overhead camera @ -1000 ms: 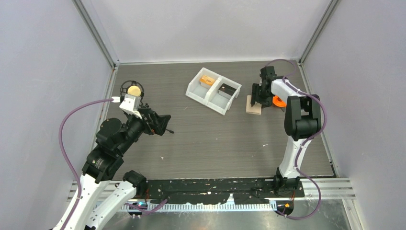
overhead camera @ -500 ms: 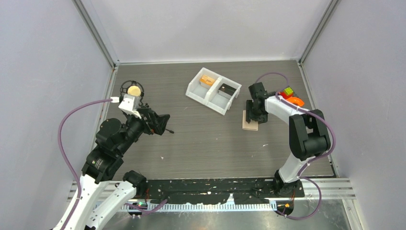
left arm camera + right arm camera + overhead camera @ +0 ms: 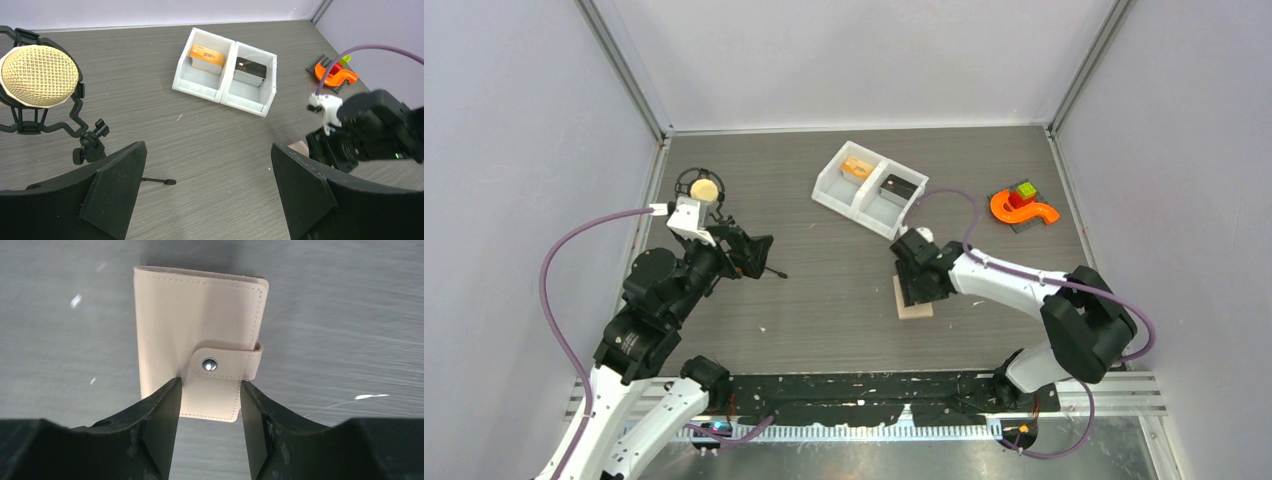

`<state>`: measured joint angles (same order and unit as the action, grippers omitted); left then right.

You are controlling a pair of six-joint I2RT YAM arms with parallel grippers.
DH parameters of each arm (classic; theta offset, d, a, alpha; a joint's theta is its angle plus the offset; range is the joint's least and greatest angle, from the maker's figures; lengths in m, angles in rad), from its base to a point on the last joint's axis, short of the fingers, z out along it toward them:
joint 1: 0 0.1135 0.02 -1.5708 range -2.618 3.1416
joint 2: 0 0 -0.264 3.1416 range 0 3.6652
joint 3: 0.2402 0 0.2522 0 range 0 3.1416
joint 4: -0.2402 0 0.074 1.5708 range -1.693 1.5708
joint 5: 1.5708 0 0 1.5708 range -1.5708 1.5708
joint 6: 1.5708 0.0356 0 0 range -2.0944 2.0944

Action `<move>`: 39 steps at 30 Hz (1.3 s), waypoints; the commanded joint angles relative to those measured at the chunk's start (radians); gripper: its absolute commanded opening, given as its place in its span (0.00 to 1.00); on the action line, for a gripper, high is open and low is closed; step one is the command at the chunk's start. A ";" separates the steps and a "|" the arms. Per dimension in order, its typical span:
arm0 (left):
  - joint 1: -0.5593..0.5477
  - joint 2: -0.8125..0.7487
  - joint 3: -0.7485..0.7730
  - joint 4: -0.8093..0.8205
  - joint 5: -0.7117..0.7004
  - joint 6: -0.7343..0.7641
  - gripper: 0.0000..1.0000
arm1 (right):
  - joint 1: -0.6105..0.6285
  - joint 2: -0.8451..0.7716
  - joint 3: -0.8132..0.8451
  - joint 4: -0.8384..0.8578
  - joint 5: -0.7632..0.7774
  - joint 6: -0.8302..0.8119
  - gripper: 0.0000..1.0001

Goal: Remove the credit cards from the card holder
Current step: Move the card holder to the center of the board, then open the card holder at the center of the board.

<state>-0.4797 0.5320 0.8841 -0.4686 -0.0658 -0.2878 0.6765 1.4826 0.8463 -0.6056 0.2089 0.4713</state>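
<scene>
The beige card holder (image 3: 200,335) is folded shut with its snap tab fastened. Its near end sits between and under my right gripper's (image 3: 209,390) narrow-set fingers and it travels with them. From above it lies at mid table (image 3: 913,303) under that gripper (image 3: 916,280). A small orange-and-white box lies in the left compartment of the white bin (image 3: 854,210). A small dark-topped box (image 3: 897,186) lies in the right one. Both show in the left wrist view: orange-and-white, dark-topped. My left gripper (image 3: 207,147) is open and empty at the left (image 3: 759,255).
A microphone in a black shock mount (image 3: 701,187) stands at the back left, close to my left arm. An orange toy on a dark plate (image 3: 1021,207) sits at the back right. Grey walls close in on three sides.
My right gripper has swept from the back right toward the middle of the table, and the card holder has come along under it. The left arm has barely moved.
</scene>
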 commanded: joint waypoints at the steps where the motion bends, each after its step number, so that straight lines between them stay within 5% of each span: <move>1: -0.003 0.002 0.000 0.014 -0.044 0.004 0.99 | 0.171 -0.065 -0.004 0.006 -0.003 0.074 0.54; 6: -0.003 0.029 0.010 0.001 -0.046 0.006 0.99 | 0.358 -0.075 0.023 0.071 -0.024 0.082 0.56; 16: -0.003 0.014 0.034 -0.109 0.037 -0.077 0.99 | 0.397 -0.195 0.038 0.047 0.052 0.042 0.72; 24: -0.003 -0.073 -0.035 -0.210 0.141 -0.136 0.99 | 0.390 -0.214 0.058 0.007 0.266 0.067 0.48; 39: -0.003 -0.136 -0.164 -0.211 0.222 -0.196 0.99 | 0.234 -0.171 -0.039 0.137 0.172 0.025 0.45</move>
<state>-0.4797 0.4088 0.7399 -0.7086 0.1337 -0.4656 0.9295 1.3094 0.8307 -0.5373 0.4149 0.5068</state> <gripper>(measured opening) 0.991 0.452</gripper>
